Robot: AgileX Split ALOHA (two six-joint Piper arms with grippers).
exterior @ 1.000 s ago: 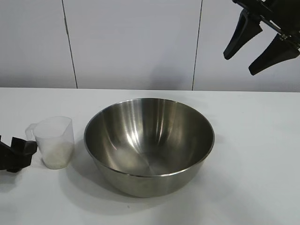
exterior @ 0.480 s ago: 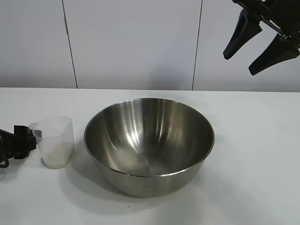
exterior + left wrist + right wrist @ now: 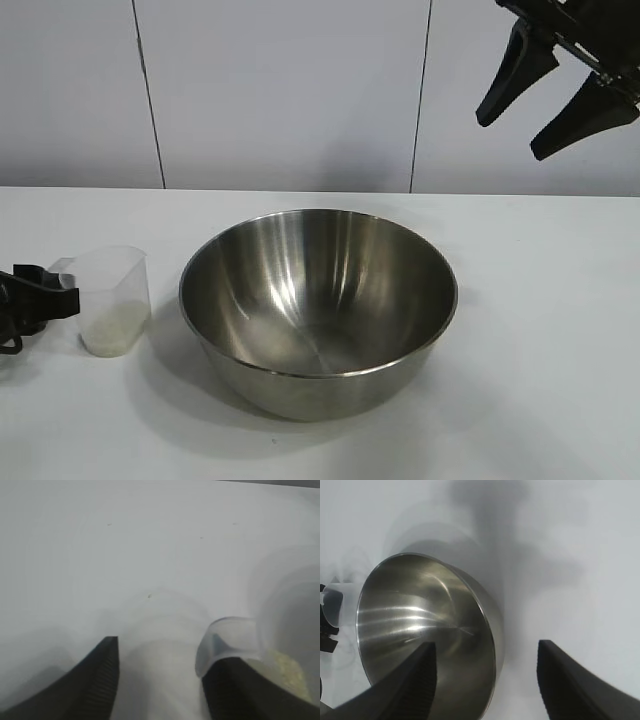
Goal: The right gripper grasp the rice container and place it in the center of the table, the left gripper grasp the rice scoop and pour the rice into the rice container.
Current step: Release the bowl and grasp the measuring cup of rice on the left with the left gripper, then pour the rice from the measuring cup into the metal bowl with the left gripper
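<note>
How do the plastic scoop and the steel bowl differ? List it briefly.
Size: the rice scoop is small and narrow; the rice container is far wider.
Material: the scoop is translucent plastic; the container is shiny steel.
Contents: the scoop holds rice at its bottom; the container looks empty.
Handling: the left gripper is at the scoop's handle; the right gripper hangs high above, touching nothing.
Shared: both stand upright on the table.

Rice container (image 3: 318, 310) sits mid-table (image 3: 540, 330), rice scoop (image 3: 112, 298) just beside it on the left with rice (image 3: 113, 328) inside, left gripper (image 3: 45, 290) at the scoop's outer side, right gripper (image 3: 545, 95) high up, far right.
</note>
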